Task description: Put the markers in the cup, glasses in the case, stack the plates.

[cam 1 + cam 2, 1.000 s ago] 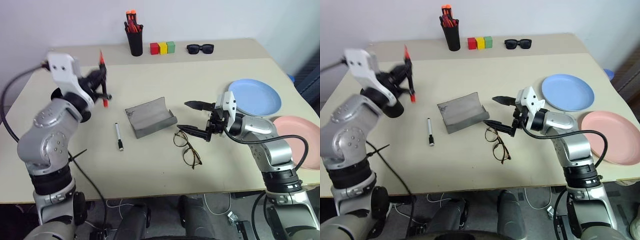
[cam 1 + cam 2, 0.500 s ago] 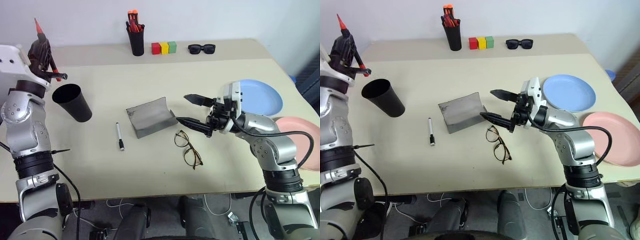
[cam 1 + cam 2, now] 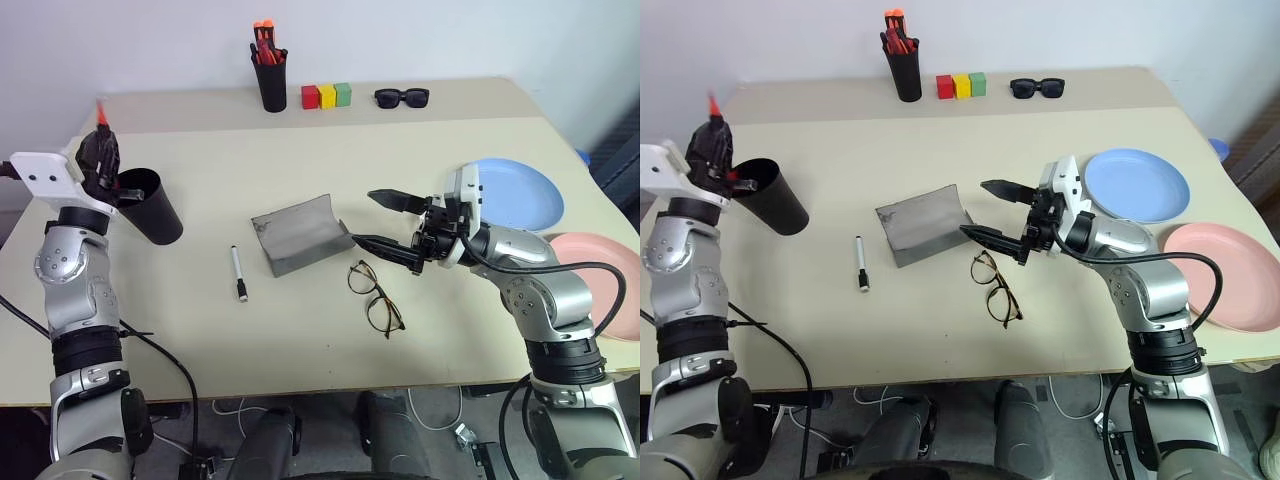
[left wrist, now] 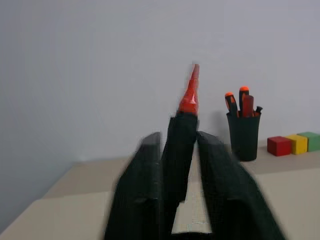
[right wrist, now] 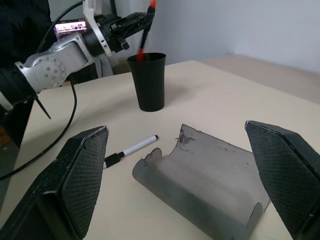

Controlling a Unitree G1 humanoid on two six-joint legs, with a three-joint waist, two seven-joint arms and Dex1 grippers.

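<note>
A: Two markers to go. Where are they?

B: The red marker (image 3: pixel 101 125) is upright between the fingers of the left pincer (image 3: pixel 103 160), directly above the black cup (image 3: pixel 150 205) at the left edge of the frame. In the right wrist view its lower end sits at the cup's rim. Whether the fingers are gripping or letting go, I cannot tell.

A: And the white marker (image 3: pixel 238 272)?

B: Flat on the surface (image 3: pixel 300 160), left of the grey case (image 3: pixel 300 235). It looks light, stiff and smooth, so I'd pinch it mid-barrel.

A: The right pincer (image 3: pixel 385 222)?

B: Spread wide, holding nothing, beside the case and above the glasses (image 3: pixel 376 298). Those look thin and fragile; I'd grip the bridge, not a lens.
</note>
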